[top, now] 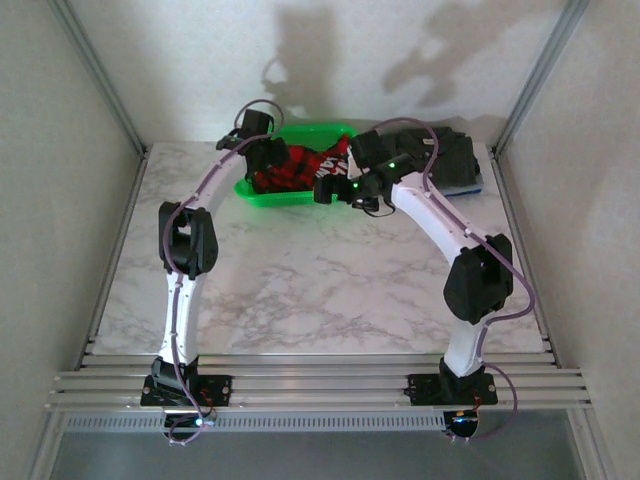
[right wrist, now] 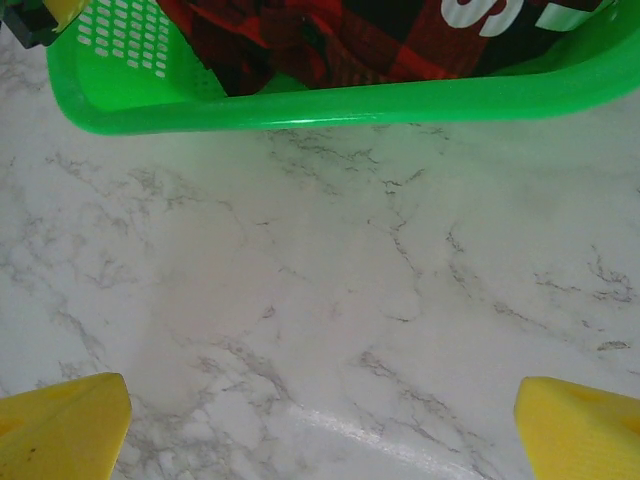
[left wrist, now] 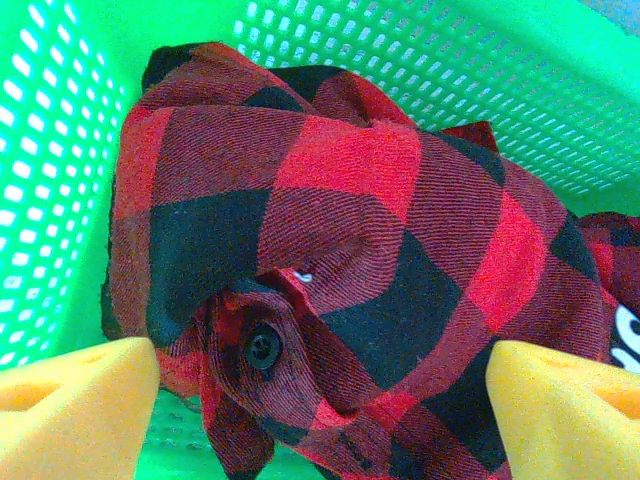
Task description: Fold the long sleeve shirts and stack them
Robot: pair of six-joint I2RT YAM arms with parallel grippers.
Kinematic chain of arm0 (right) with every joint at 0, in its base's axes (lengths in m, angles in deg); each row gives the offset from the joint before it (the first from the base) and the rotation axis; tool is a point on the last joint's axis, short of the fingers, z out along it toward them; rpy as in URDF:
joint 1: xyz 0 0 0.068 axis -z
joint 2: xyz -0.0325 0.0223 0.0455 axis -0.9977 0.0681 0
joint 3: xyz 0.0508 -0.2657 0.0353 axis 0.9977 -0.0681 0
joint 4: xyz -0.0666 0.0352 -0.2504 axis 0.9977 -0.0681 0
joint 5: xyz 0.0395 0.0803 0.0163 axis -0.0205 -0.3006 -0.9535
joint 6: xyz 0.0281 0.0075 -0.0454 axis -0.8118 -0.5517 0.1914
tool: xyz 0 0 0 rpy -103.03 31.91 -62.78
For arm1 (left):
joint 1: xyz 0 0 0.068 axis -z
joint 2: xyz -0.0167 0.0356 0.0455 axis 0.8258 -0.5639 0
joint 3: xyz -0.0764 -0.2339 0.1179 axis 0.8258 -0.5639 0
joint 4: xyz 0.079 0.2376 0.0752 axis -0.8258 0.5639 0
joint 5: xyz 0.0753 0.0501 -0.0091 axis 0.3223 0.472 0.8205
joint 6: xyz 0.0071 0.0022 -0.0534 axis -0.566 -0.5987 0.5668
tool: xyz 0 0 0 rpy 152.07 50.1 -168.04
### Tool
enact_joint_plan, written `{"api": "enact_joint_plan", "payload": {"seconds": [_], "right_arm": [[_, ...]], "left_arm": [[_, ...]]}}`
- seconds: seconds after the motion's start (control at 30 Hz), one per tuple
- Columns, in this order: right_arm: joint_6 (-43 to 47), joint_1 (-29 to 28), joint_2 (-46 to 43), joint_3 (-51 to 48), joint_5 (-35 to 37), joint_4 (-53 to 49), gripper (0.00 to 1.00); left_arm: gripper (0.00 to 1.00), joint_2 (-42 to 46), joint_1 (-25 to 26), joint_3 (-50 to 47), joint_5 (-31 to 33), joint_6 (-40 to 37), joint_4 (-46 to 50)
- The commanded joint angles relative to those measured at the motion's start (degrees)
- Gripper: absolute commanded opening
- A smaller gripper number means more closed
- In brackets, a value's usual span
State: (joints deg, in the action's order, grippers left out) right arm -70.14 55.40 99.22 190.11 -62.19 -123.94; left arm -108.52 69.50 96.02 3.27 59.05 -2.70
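The red-and-black plaid shirt (top: 300, 170) lies crumpled in the green basket (top: 300, 198) at the back of the table. In the left wrist view the shirt (left wrist: 330, 200) bulges up with a dark button (left wrist: 263, 348) showing. My left gripper (left wrist: 320, 410) is down in the basket, its yellow pads (left wrist: 80, 400) wide apart on either side of a fold of plaid cloth. My right gripper (right wrist: 320, 420) hovers open over bare marble just in front of the basket rim (right wrist: 300, 105), nothing between its pads. The shirt's white lettering (right wrist: 480, 12) peeks over the rim. A folded dark shirt (top: 455, 160) rests at the back right.
The marble table (top: 320, 280) stretches from the basket to the arm bases. Metal frame posts and white walls close in both sides and the back. The basket's perforated wall (left wrist: 60, 150) stands close to my left gripper's left pad.
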Motion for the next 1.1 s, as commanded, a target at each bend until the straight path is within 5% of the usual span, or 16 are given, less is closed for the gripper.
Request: {"api": "enact_joint_plan", "payload": {"seconds": [0.0, 0.33, 0.53, 0.8, 1.07], "right_arm": [[-1.18, 0.51, 0.58, 1.96, 0.24, -2.15, 0.99], [-2.91, 3.2, -7.87, -9.71, -0.16, -0.86, 0.99], [-5.53, 6.37, -16.71, -20.25, 1.48, 2.67, 0.99], [-8.84, 7.48, -18.76, -25.39, 1.42, 7.65, 0.99], [-11.8, 8.09, -16.34, -23.0, 0.43, 11.21, 0.99]], "left_arm": [[0.7, -3.5, -0.2, -0.22, -2.03, 0.66, -0.91], [0.01, -8.72, -2.13, 12.81, -11.23, -0.45, -1.21], [0.0, 4.68, -3.24, 22.85, -16.7, 0.59, -12.37], [0.02, 25.08, 4.27, 22.42, -17.59, -10.12, -24.86], [0.04, 29.6, 11.98, 22.49, -23.65, -10.38, -29.01]]}}
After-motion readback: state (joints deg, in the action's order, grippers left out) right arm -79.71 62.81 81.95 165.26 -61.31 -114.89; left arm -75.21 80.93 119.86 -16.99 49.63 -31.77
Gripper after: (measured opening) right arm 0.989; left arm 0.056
